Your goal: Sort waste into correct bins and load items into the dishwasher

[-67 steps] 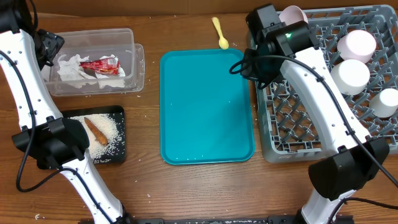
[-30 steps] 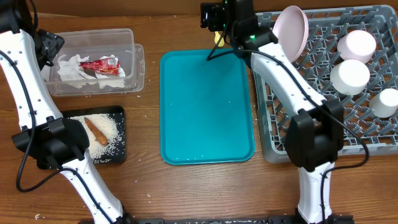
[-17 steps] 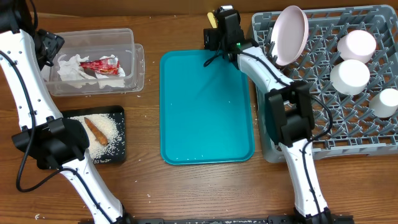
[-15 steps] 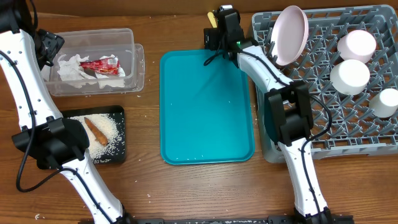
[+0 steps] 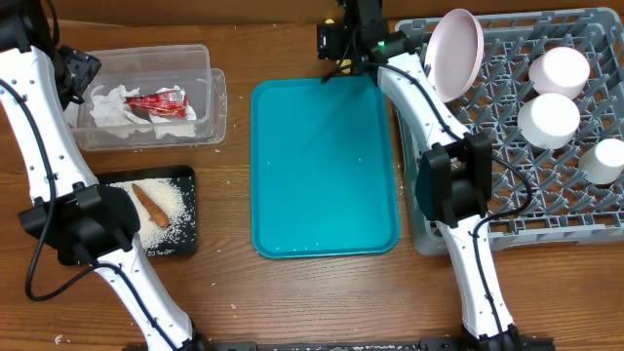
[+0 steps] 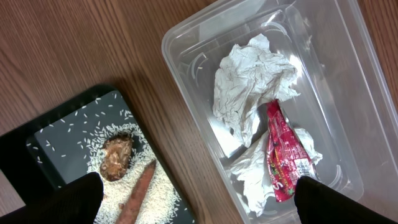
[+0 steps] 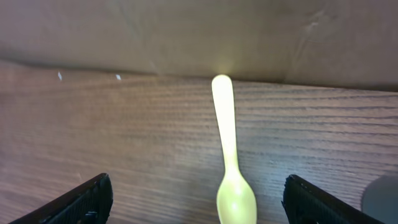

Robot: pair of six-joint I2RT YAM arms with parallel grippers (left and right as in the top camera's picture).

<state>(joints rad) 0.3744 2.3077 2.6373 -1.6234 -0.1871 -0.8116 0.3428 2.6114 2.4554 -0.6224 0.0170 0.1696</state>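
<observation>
The right gripper (image 7: 198,196) hangs with its jaws wide and empty over the pale yellow spoon (image 7: 229,146), which lies flat on the wood at the 12 o'clock edge of the table (image 5: 292,302), just beyond the teal tray (image 5: 322,166). In the wrist view its handle points to 12 o'clock toward a brown back board (image 7: 186,31) and its bowl end to 6 o'clock, with one finger at 9 and the other at 3. The spoon is the one item not in the dish rack (image 5: 487,205) at 3 o'clock; the plate (image 5: 456,49), two bowls (image 5: 558,70) and cup (image 5: 608,161) are there already.

The danger, I judge, is in the pick: the spoon is thin and low, so fingers that stop too high would close on air, and fingers that go too low would scrape the wood; an off-centre closing could push the spoon sideways or flick it against the board. Afterwards the slim spoon may drop through the rack's grid, and the arm, which passes close beside the upright plate, could knock it.

The left gripper (image 6: 199,205) is also wide and holds nothing; it hovers at 9 o'clock above the clear tub (image 6: 336,93) with napkins (image 6: 249,81) and red wrapper (image 6: 283,155), and the black tray (image 6: 56,149) with rice (image 6: 124,186). I see little risk there.
</observation>
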